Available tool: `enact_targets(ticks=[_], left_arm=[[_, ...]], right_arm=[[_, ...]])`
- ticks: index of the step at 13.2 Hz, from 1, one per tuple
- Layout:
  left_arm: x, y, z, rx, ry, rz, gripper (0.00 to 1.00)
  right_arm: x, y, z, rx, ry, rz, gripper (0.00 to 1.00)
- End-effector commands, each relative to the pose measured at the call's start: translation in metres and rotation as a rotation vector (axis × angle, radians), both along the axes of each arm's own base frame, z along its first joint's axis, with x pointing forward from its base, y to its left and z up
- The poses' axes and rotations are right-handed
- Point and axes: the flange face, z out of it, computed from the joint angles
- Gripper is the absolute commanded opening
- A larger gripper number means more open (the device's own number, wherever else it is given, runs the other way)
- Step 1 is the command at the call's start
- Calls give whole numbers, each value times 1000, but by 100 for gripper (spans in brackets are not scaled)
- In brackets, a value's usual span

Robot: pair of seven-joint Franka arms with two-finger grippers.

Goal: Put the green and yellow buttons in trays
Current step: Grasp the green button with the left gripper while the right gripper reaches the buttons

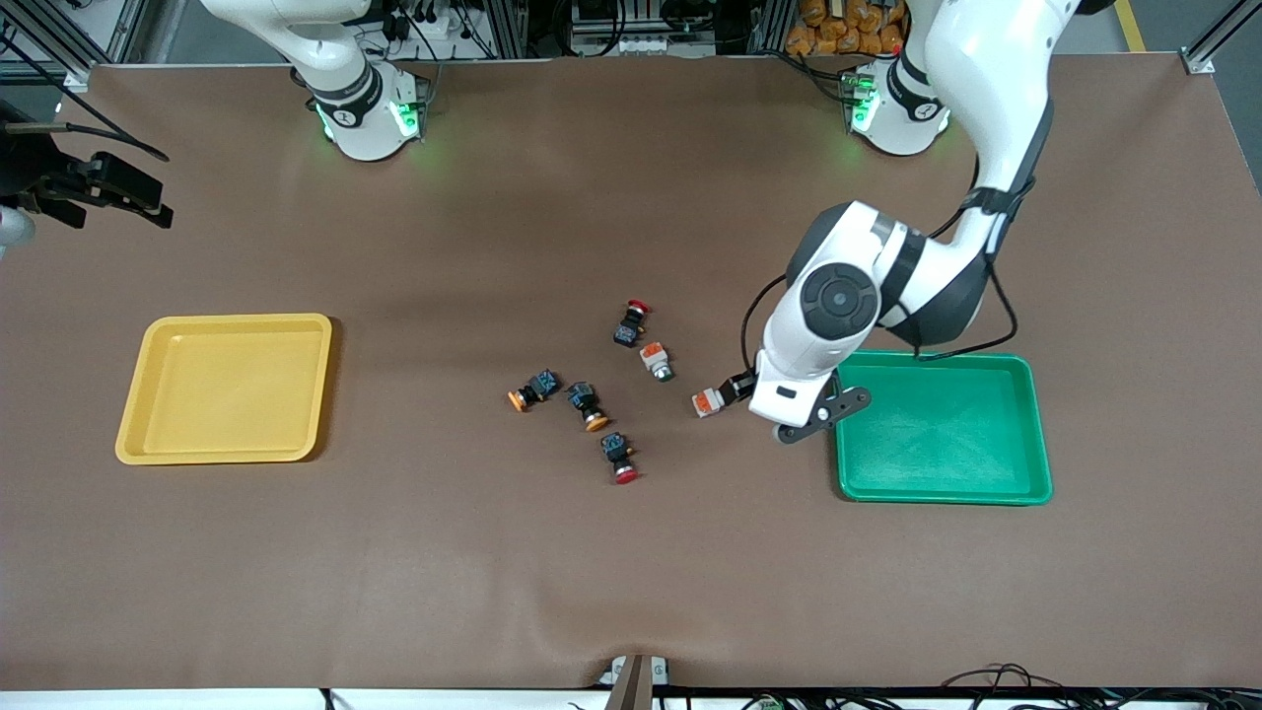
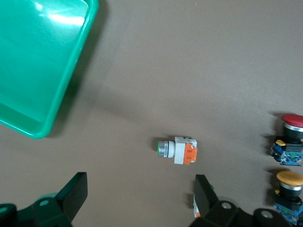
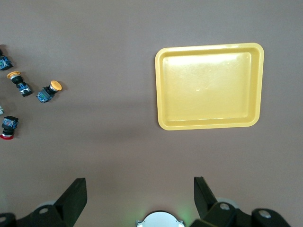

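Observation:
My left gripper (image 1: 761,392) (image 2: 139,198) hangs open and empty over the table between the green tray (image 1: 1025,434) (image 2: 57,94) and the buttons. One green button (image 1: 708,401) (image 2: 177,150) lies just clear of its fingertips, tip toward that tray. The other green button (image 1: 656,360) (image 2: 195,204) is half hidden by one finger. Two yellow buttons (image 1: 532,390) (image 1: 589,404) (image 3: 49,90) lie nearer the yellow tray (image 1: 133,434) (image 3: 210,120). My right gripper (image 1: 138,192) (image 3: 139,198) waits open, high over the right arm's end of the table.
Two red-capped switches lie among the buttons: one (image 1: 631,323) closer to the robot bases, one (image 1: 619,459) (image 2: 291,137) nearer the front camera. Both trays hold nothing. The brown table top (image 1: 631,592) is smooth near the front edge.

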Motion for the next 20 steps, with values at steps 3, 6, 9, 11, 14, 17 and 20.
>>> enact_targets(ticks=[3,6,9,11,14,17,20], left_arm=[[3,-33,-43,8,-41,23,100],[-1,-40,-63,8,-32,18,100],[-10,-54,-62,7,-33,17,100],[-12,-55,-72,9,-25,12,100],[-14,-56,-97,3,-20,9,100],[-13,-55,-120,23,-40,-21,100],[-15,-56,-132,31,-45,-31,100]], right_arm=[[-3,-2,2,16,1,-1,100],[0,-2,-2,16,9,-2,100],[0,-2,-3,16,10,-2,100],[5,-4,-11,16,24,-6,100],[24,-3,-39,4,76,1,100],[41,-5,-78,-1,151,-2,100],[46,-2,-94,-8,184,-33,100]])
